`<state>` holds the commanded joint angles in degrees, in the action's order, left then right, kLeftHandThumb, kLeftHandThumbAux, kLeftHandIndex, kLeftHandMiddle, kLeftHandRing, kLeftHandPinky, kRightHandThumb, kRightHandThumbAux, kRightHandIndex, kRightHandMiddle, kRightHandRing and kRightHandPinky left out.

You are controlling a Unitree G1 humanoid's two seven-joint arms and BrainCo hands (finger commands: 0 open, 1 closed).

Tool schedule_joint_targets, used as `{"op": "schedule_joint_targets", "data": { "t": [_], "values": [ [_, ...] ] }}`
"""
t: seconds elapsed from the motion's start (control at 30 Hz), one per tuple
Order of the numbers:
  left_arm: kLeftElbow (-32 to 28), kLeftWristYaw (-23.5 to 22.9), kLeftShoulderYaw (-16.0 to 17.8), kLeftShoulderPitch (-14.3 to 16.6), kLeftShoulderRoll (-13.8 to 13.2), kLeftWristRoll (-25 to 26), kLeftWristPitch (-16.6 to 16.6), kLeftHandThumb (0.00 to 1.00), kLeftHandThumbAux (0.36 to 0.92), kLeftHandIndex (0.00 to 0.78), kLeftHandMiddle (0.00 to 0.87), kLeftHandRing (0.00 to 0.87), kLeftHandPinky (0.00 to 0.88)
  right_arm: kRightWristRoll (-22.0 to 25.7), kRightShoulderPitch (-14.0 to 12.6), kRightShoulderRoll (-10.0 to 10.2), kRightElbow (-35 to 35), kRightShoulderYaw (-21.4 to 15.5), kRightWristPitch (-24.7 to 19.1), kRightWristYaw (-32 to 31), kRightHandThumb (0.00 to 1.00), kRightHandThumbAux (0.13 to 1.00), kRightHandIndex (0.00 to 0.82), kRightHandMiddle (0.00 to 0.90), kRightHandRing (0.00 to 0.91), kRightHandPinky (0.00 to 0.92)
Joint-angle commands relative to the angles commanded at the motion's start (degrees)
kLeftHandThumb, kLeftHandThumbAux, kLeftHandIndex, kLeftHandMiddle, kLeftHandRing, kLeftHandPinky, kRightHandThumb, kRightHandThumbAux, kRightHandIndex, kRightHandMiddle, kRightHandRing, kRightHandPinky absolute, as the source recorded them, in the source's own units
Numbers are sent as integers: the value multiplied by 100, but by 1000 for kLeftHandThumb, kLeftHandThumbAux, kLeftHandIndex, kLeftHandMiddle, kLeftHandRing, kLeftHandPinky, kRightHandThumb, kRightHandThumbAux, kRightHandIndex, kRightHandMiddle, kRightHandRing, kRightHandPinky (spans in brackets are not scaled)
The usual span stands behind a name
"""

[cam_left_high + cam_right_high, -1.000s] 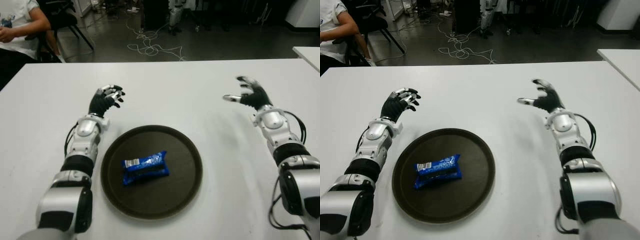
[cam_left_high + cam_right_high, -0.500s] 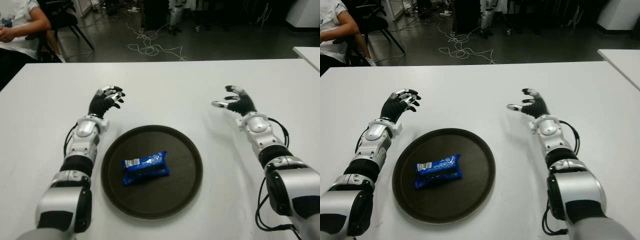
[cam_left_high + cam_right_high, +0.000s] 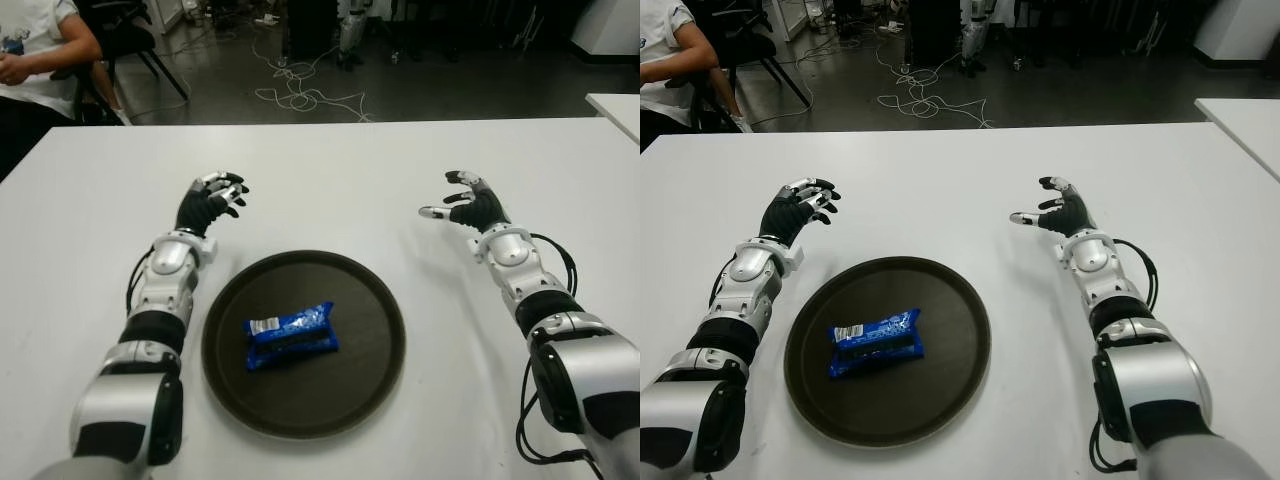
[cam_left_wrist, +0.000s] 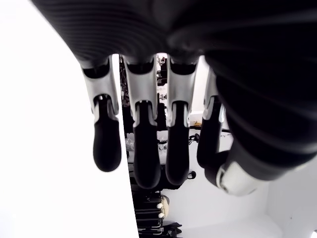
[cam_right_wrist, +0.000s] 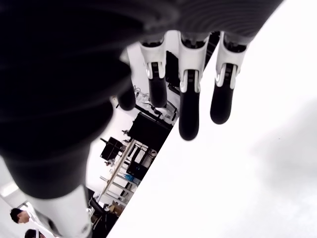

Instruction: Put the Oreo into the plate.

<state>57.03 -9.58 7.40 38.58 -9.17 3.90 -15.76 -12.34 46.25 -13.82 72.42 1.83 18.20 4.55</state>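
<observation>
A blue Oreo pack lies flat inside the round dark plate, a little left of its centre. My left hand shows beyond the plate's upper left rim, fingers relaxed and holding nothing. To the right of the plate, over the white table, my right hand has its fingers spread and empty. Both wrist views show bare fingers with nothing between them, and the right hand's fingers hang well above the table.
A seated person is at the far left beyond the table's back edge. Cables lie on the dark floor behind. A second white table's corner shows at the far right.
My right hand has drawn back and inward toward the plate, dropping lower over the table. The left hand, plate and Oreo pack have not moved.
</observation>
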Motion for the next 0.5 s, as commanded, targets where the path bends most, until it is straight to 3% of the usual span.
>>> {"op": "schedule_joint_targets", "data": {
  "t": [0.2, 0.5],
  "values": [
    [48, -42, 17, 10, 5, -6, -64, 834, 672, 419, 466, 511, 575, 119, -70, 126, -179, -80, 169, -12, 0, 802, 220, 304, 324, 358],
    [60, -55, 51, 18, 23, 35, -42, 834, 672, 419, 465, 510, 567, 243, -138, 160, -289, -119, 332, -61, 0, 760, 217, 301, 327, 370]
  ]
}}
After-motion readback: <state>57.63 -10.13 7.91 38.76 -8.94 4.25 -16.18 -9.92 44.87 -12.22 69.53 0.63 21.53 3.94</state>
